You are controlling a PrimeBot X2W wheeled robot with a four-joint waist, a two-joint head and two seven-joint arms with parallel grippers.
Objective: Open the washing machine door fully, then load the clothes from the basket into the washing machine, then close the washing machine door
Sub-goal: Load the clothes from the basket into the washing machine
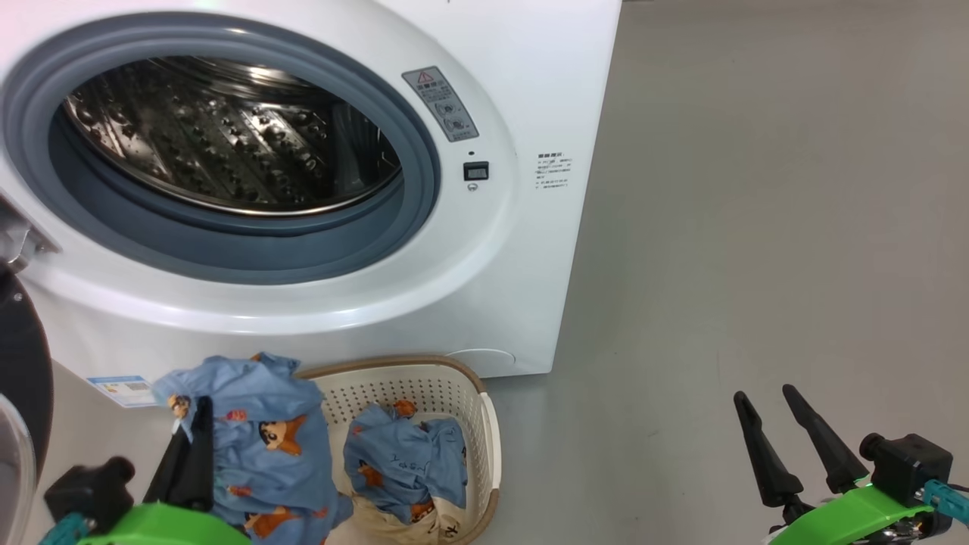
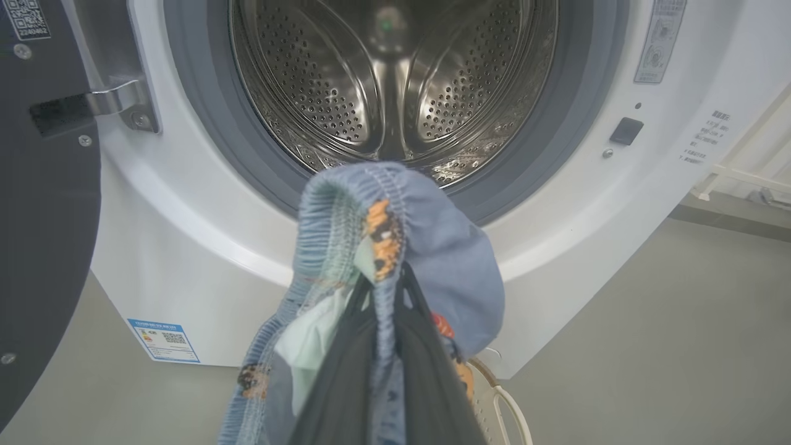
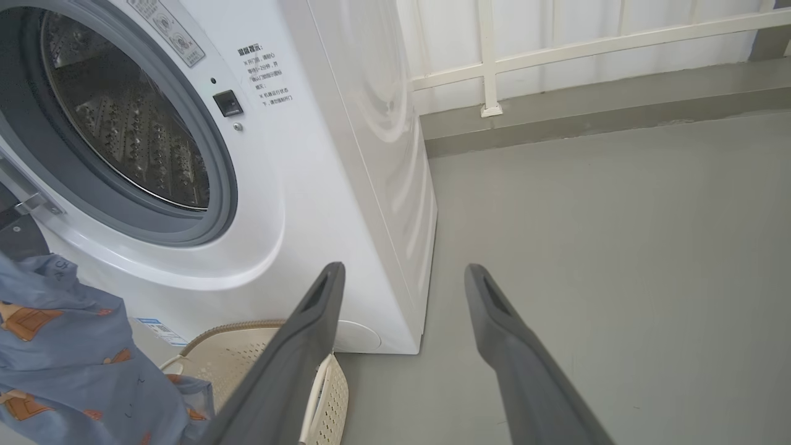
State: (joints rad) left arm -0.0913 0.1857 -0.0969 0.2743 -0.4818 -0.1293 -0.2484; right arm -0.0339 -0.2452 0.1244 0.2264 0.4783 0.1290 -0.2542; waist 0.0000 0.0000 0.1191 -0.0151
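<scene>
Left pincer (image 2: 384, 285) clamps blue clothes (image 2: 448, 247); right pincer (image 3: 405, 272) gapes wide, empty.

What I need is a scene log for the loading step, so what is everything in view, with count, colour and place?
washing machine: one, white, behind the basket
washing machine door: one, dark, swung open on the machine's left
drum: one, steel, no clothes seen inside
gasket: one, grey-blue, around the drum mouth
basket: one, cream with brown rim, on the floor at the machine's front
clothes: one light blue printed garment lifted at the basket's left end; more blue and cream fabric in the basket
floor: grey
railing: one, white, beyond the machine
left gripper: dark, shut on the lifted garment
right gripper: dark, open, above bare floor
</scene>
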